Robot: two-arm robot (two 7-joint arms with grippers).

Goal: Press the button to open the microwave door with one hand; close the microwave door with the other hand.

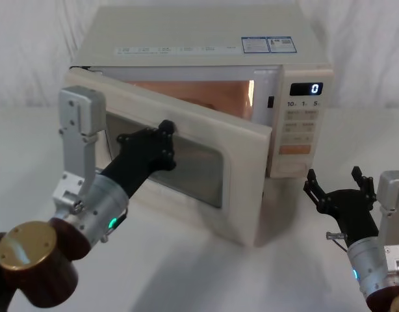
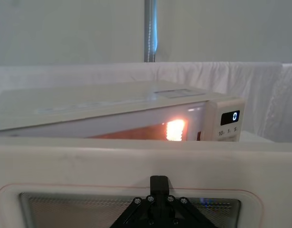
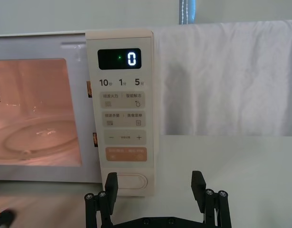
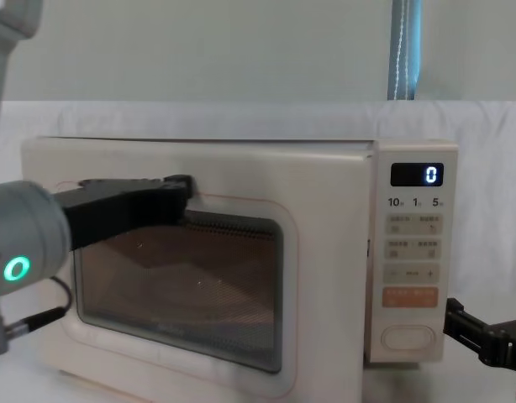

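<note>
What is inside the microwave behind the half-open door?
Behind the microwave door, the lit orange cavity holds a glass turntable, apparently bare. The door covers the cavity's left part. The left hand rests on the door.

Cream microwave door [image 1: 242, 156] (dark window), black tools

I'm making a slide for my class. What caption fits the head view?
Left gripper pressed against the half-open microwave door; right gripper open, below the button.

Door: my microwave's large cream door [image 1: 242, 166] with dark rounded glass window stands partly open, hinged at the left, cavity lit behind.
Button: the wide cream-white pill-shaped key [image 3: 130, 183], unpressed, sits at the control panel's bottom edge.
</note>
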